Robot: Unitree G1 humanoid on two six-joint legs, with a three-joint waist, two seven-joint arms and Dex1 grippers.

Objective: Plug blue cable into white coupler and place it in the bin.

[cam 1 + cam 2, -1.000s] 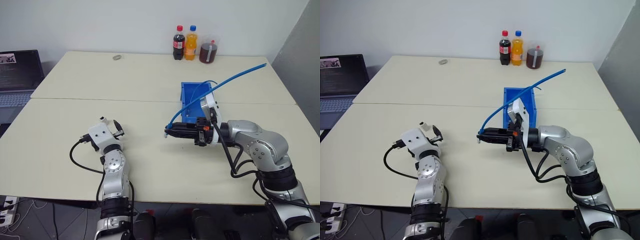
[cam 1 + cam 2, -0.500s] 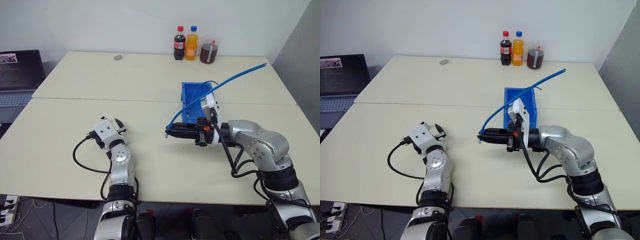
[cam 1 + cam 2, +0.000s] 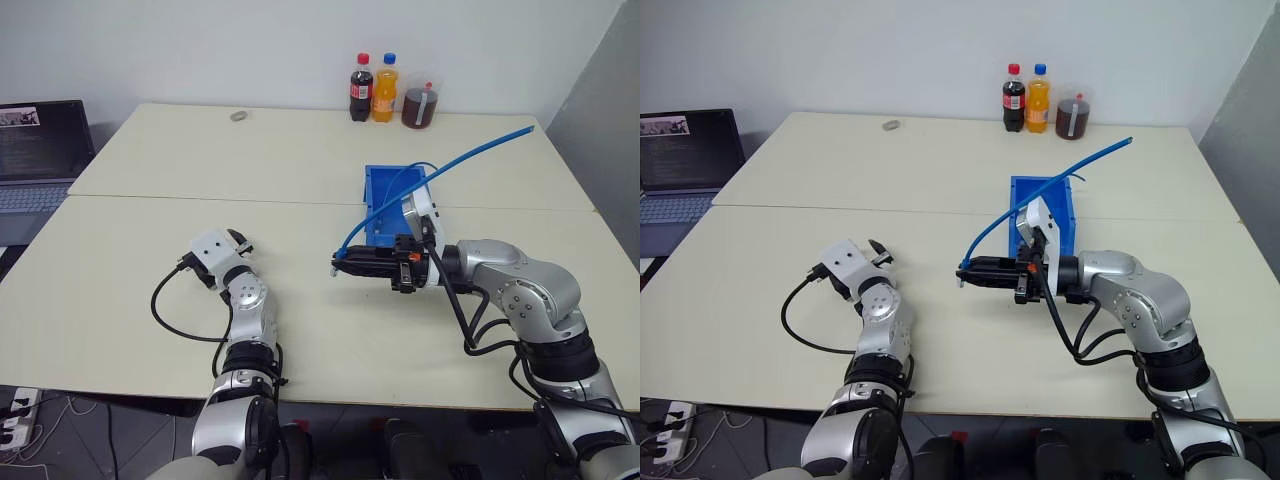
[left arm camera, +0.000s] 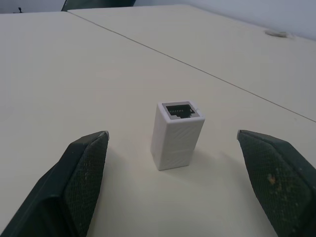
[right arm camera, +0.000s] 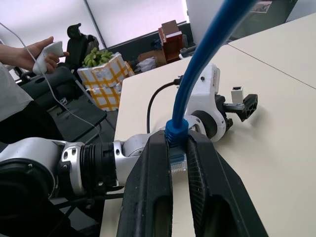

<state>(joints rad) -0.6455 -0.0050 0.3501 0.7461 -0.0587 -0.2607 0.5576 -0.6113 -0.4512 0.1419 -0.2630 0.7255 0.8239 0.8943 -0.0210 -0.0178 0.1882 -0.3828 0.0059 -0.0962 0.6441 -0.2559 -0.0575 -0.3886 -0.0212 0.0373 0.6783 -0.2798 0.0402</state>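
The white coupler [image 4: 177, 134] stands upright on the table, dark socket facing up, between the fingers of my left gripper [image 4: 172, 135], which is open and not touching it. The same coupler [image 5: 237, 94] shows from my right wrist. My right gripper [image 3: 340, 266] hovers level over the table's middle, pointing left, shut on the clear plug of the blue cable [image 3: 470, 152]. From the plug the cable arcs up and back over the bin [image 3: 368, 200] toward the right. The bin sits open-topped just behind my right gripper.
Two drink bottles [image 3: 384, 90] and a jug of dark liquid stand at the table's far edge, with a small round object [image 3: 237, 116] to their left. A laptop [image 3: 40, 150] sits off the table's left side. A person's hand [image 5: 42, 52] holds a controller beyond the table.
My left gripper has moved forward over the table and turned a little. The right gripper with the cable has stayed still.
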